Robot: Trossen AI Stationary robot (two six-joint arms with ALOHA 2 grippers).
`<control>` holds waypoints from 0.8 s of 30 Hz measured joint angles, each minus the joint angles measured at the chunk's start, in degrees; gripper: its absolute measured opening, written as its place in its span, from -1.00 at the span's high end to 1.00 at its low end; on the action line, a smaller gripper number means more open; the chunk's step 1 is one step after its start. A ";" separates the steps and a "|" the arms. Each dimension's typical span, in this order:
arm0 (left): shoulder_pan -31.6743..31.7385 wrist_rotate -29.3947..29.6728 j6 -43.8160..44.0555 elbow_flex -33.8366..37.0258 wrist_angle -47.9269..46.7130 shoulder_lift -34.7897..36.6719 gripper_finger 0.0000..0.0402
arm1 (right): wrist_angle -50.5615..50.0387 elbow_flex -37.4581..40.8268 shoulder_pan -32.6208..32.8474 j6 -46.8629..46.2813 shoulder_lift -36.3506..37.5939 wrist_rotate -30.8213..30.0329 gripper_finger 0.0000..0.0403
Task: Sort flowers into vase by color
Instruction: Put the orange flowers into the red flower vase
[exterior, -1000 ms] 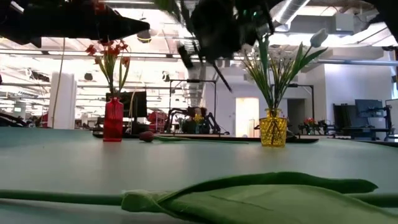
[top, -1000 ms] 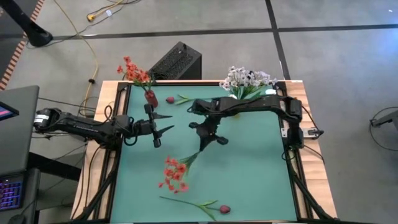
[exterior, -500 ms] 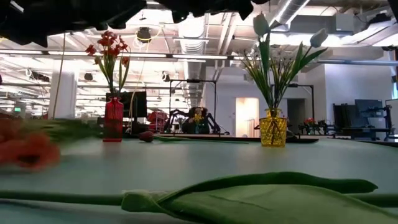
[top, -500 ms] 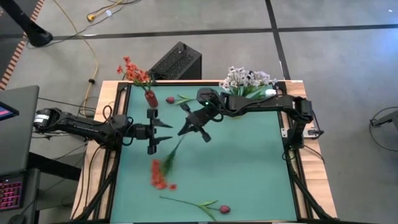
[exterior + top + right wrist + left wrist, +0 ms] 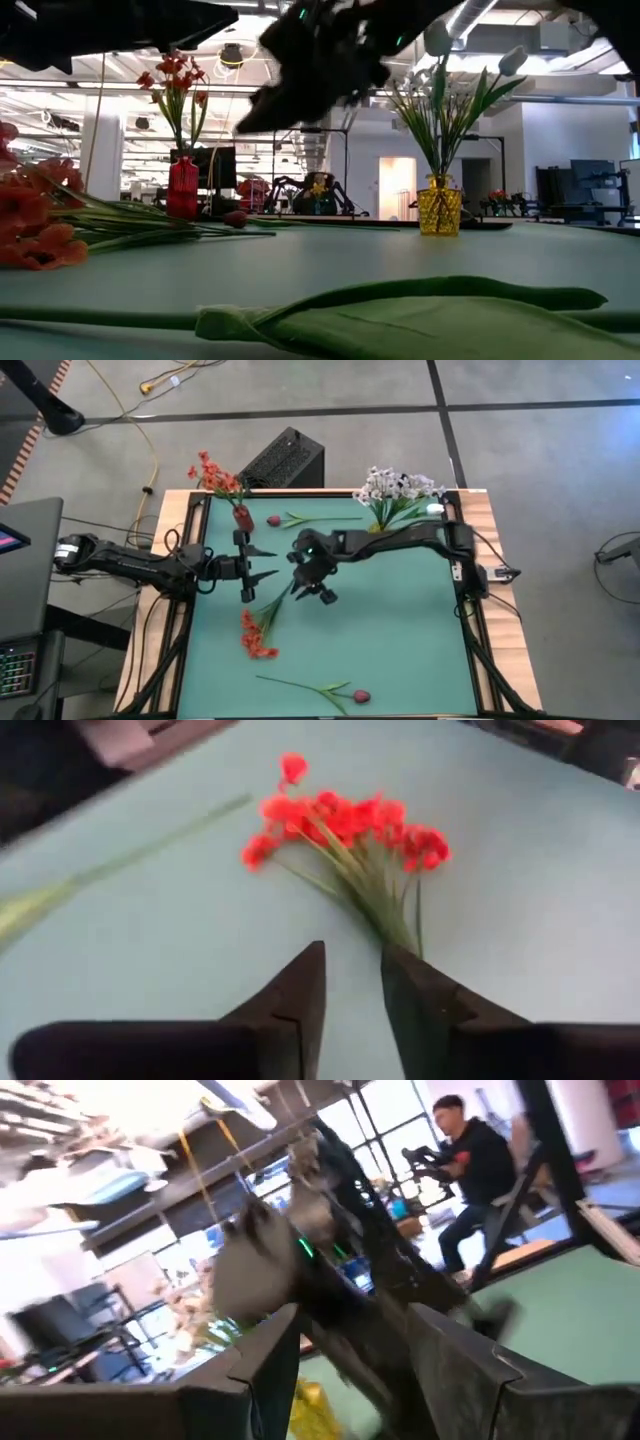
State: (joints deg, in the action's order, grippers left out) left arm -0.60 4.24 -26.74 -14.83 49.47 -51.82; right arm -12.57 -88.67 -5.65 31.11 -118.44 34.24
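- The right gripper (image 5: 300,589) is hovering over the middle of the green table (image 5: 400,630), its two fingers (image 5: 290,995) standing slightly apart with the stem end of an orange-red flower spray (image 5: 256,628) between them; whether they are touching the stem cannot be told
- The spray is lying on the mat, its blossoms (image 5: 345,820) fanning out toward the table's left side
- The left gripper (image 5: 262,565) is waiting just beside it, near the left edge, fingers spread apart and holding nothing
- A red vase (image 5: 242,516) with orange-red blossoms is standing at the far left corner, and a yellow vase (image 5: 439,211) with white blossoms (image 5: 398,487) at the far right
- A dark pink bud (image 5: 274,520) is lying near the red vase, and another (image 5: 361,696) is lying along the near edge
- A person (image 5: 478,1175) is sitting in the room beyond the table
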 joint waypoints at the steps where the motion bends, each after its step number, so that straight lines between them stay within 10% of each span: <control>1: 0.00 1.08 -0.08 0.01 -0.77 0.40 0.14 | 0.68 -0.02 0.05 0.59 -1.33 -0.08 0.32; 24: -0.02 3.99 -1.53 0.02 -3.87 1.32 0.14 | 7.91 -5.06 -3.14 2.59 -15.88 -5.85 0.23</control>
State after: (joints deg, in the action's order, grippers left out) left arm -0.62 8.23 -28.27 -14.81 45.60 -50.50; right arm -4.67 -93.72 -8.80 33.69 -134.32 28.38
